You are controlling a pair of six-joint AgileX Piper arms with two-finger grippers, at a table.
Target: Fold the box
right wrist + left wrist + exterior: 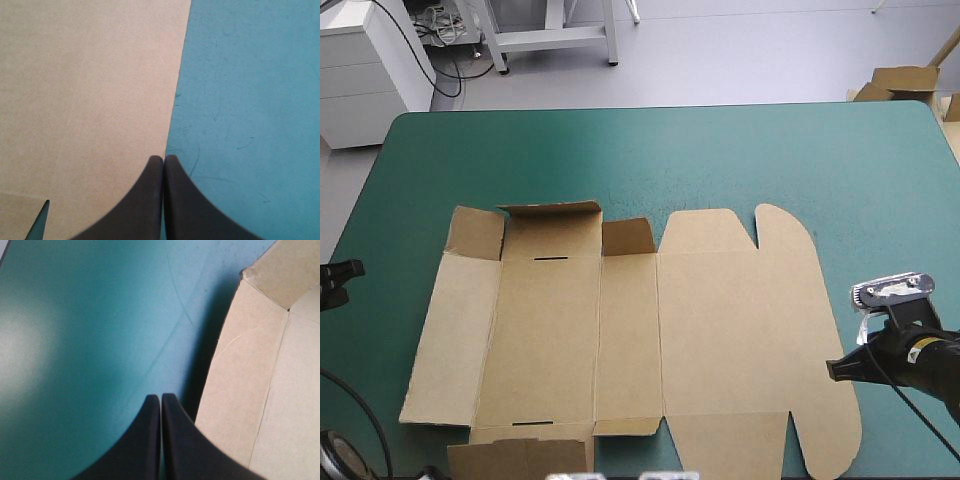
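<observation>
The box (720,330) is lying flat and unfolded in the middle of the teal-green cover (650,150), with only its small far and near flaps standing up a little. The left gripper (160,401), fingers pressed together, is pointing over bare cover, and the box's left panel is lying just beside it. The right gripper (163,161), also pressed together, is sitting at the box's right edge, with board on one side and cover on the other.
</observation>
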